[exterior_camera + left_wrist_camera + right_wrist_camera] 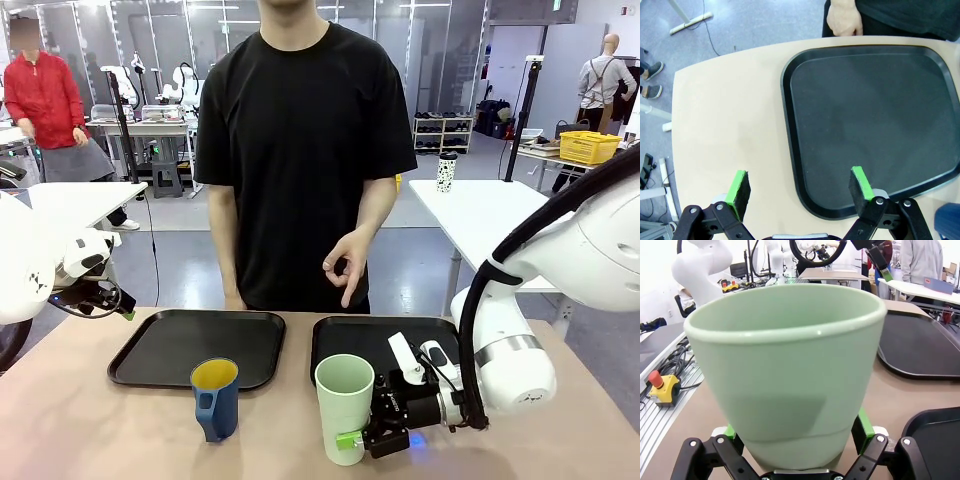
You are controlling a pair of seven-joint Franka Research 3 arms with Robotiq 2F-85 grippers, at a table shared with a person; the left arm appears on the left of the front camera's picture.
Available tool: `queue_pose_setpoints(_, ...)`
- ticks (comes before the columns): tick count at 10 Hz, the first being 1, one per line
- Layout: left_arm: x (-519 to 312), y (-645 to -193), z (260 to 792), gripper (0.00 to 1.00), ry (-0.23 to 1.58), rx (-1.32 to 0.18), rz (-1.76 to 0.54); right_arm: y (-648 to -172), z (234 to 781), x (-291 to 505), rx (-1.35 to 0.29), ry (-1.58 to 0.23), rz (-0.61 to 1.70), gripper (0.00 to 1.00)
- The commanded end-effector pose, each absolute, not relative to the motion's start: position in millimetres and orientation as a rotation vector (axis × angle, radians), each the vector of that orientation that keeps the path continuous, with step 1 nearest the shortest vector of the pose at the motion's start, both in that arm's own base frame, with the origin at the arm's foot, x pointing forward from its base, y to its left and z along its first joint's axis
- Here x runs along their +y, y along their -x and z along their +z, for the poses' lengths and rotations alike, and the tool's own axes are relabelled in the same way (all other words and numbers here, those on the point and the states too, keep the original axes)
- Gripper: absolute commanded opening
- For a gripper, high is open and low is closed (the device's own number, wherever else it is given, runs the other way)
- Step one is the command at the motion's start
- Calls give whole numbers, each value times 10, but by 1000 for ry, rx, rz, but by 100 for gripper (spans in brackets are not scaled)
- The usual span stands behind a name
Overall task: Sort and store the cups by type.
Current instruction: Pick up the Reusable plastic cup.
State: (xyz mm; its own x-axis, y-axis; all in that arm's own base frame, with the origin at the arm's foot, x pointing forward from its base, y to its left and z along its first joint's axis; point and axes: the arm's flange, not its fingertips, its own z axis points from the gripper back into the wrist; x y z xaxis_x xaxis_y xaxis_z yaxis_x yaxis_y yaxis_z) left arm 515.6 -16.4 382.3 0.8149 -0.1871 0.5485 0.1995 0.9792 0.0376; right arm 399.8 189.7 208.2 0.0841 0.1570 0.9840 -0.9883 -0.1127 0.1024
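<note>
Right gripper [796, 429]: released, its jaws spread wide. The two green pads stand on either side of the lower part of the tall pale mint-green plastic tumbler [345, 395], just beside its wall and not clamped on it.
Tumbler: upright on the beige counter [80, 420], mouth up. It stands at the near edge of the right-hand black rectangular plastic tray [360, 335], not on it.
Mug: the shorter dark blue handled mug with a yellow inside [215, 398] stands upright on the counter just in front of the left-hand black rectangular tray [200, 340]. It is to the left of the tumbler and apart from it, with its handle on the near side.
Left gripper [799, 187]: released and holding nothing. It hovers above the counter at the near left corner of the left-hand tray.
Person: stands at the far side of the counter. One hand [348, 262] hangs above the far edge of the right-hand tray, a finger pointing down.
</note>
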Motion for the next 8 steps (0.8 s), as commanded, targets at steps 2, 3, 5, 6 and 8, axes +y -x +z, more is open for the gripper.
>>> queue_pose_setpoints(2,-164,-5154,3829,100,22,-583,-207,-3886,1854,1908,-1017,-1227,1309,100)
queue_pose_setpoints(3,-164,-5154,3829,100,22,-583,-207,-3883,1844,1900,-1009,-1227,1315,98)
queue_pose_setpoints(5,-164,-5154,3829,100,22,-583,-207,-3884,1824,1892,-1002,-1225,1321,79)
queue_pose_setpoints(6,-164,-5154,3829,100,22,-583,-207,-3888,1825,1894,-1006,-1224,1319,67)
queue_pose_setpoints(8,-164,-5154,3829,100,22,-583,-207,-3903,1831,1884,-1007,-1211,1314,49)
